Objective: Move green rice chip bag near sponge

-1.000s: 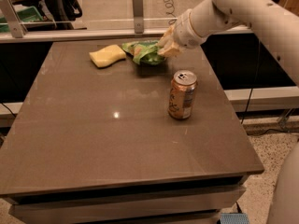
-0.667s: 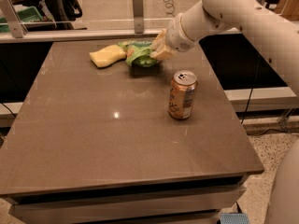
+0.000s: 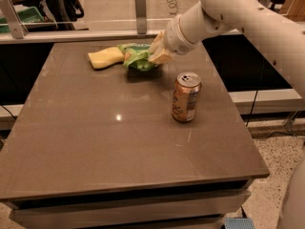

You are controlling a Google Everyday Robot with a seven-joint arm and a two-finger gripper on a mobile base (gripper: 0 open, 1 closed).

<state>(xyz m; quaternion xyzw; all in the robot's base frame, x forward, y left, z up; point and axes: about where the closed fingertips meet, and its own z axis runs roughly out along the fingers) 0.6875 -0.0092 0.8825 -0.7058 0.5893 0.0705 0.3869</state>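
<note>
just left of the gripper, the green rice chip bag sits pinched in its grip — already touching the sponge beyond it. placement looks done — only letting go and backing away remain.

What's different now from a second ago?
The tool moved a little left, and the green bag at its tip went with it, right up to the sponge. The sponge shifted a little left, and the can stayed put on the table.
</note>
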